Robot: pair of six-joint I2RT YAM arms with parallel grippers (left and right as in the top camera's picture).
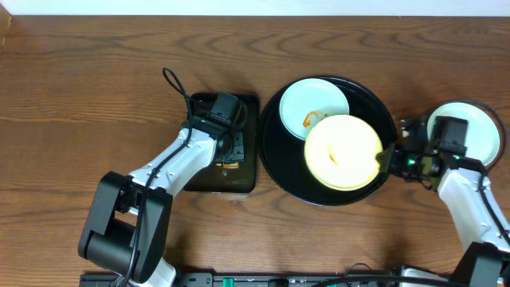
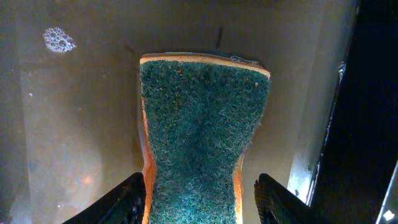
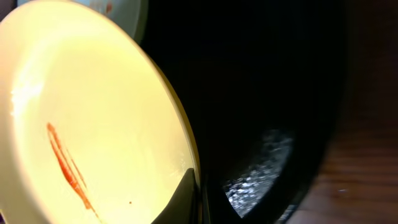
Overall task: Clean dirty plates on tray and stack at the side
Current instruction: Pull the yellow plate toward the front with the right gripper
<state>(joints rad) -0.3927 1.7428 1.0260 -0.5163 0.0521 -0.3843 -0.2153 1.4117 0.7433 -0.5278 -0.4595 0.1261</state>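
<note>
The black tray point(image 1: 287, 171) holds a mint-green plate point(image 1: 319, 102) with an orange sauce squiggle and a yellow plate point(image 1: 339, 151) that overlaps it. My right gripper point(image 1: 388, 159) is shut on the yellow plate's right rim. In the right wrist view point(image 3: 199, 199) one finger lies inside the yellow plate point(image 3: 112, 112), which has an orange streak and is tilted over the tray point(image 3: 267, 93). A second mint-green plate point(image 1: 472, 127) lies on the wood to the right of the tray, partly under my right arm. My left gripper point(image 1: 227, 143) is open astride the sponge point(image 2: 202, 124).
The rectangular black basin point(image 1: 249, 171) sits just left of the tray and holds the green-and-tan sponge in shallow water point(image 2: 74, 124). A cable loops behind the basin point(image 1: 174, 81). Brown wood tabletop point(image 1: 80, 96) surrounds everything.
</note>
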